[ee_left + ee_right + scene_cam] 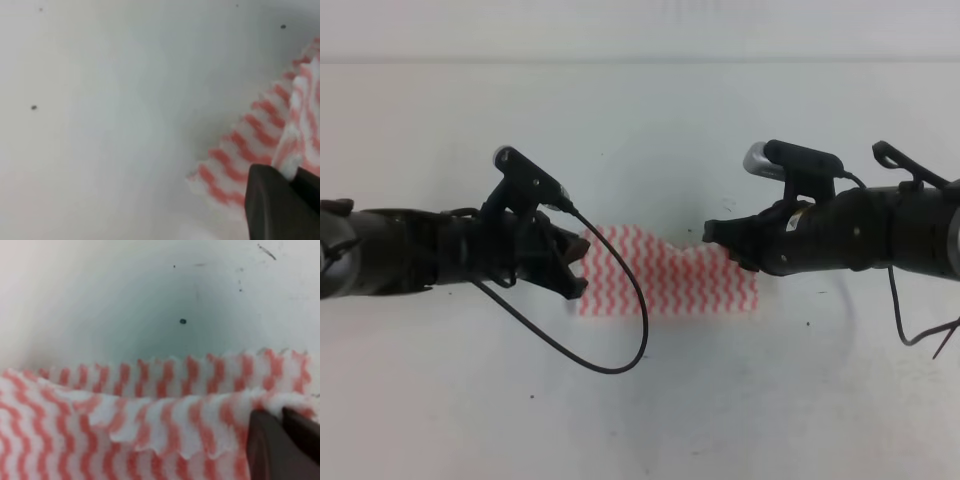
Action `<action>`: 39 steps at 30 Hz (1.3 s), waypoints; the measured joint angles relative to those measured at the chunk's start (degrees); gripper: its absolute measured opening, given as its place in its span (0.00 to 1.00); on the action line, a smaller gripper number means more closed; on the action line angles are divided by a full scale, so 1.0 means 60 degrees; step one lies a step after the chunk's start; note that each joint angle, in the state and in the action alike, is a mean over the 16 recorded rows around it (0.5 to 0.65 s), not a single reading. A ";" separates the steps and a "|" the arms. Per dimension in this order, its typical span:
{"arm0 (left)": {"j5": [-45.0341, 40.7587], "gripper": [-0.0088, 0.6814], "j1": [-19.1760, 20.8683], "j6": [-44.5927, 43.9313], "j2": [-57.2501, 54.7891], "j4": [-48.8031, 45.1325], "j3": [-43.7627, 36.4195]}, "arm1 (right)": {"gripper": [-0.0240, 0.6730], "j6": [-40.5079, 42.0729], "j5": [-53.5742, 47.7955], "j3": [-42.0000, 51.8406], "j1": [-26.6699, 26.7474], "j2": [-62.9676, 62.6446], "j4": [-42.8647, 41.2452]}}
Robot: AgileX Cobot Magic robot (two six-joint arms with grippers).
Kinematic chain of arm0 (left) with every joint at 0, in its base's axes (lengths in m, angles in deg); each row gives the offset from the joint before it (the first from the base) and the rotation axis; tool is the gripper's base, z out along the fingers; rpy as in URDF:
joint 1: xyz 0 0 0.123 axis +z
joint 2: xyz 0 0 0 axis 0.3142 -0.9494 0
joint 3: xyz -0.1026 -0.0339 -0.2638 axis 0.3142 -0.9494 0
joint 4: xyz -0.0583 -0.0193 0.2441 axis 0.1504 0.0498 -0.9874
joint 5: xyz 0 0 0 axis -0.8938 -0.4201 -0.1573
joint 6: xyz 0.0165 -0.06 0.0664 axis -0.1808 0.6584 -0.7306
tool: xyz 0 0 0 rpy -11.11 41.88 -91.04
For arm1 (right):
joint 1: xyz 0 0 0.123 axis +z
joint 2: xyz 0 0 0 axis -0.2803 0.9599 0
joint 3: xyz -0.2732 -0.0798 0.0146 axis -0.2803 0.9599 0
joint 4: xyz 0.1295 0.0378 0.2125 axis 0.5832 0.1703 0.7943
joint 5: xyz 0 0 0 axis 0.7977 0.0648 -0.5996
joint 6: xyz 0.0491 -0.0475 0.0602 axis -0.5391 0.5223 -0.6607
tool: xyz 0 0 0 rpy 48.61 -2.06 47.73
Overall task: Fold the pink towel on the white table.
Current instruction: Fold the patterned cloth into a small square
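I read the pink towel (670, 280) as lying near the middle of the white table (640, 420), and I take it as my reference. The left gripper (575, 262) sits at the towel's left edge, and the right gripper (720, 240) sits at its upper right corner. In the left wrist view, the dark fingers (280, 205) are drawn together on a raised ridge of the towel (295, 150), with the cloth pinched between them. In the right wrist view, the fingers (280, 445) are likewise nearly closed on a lifted fold of the towel (165, 425); a second striped layer lies flat on the table (125, 300) just behind that fold. A black cable (620, 330) loops from the left arm down across the table below the towel's left edge. Small dark specks (33, 107) mark the tabletop beside the towel.
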 joint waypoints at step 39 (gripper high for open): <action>0.0211 0.01 0.0000 0.0041 -0.0133 -0.0056 0.0050 | 0.01 0.0000 -0.0003 -0.0019 -0.0001 0.0007 -0.0025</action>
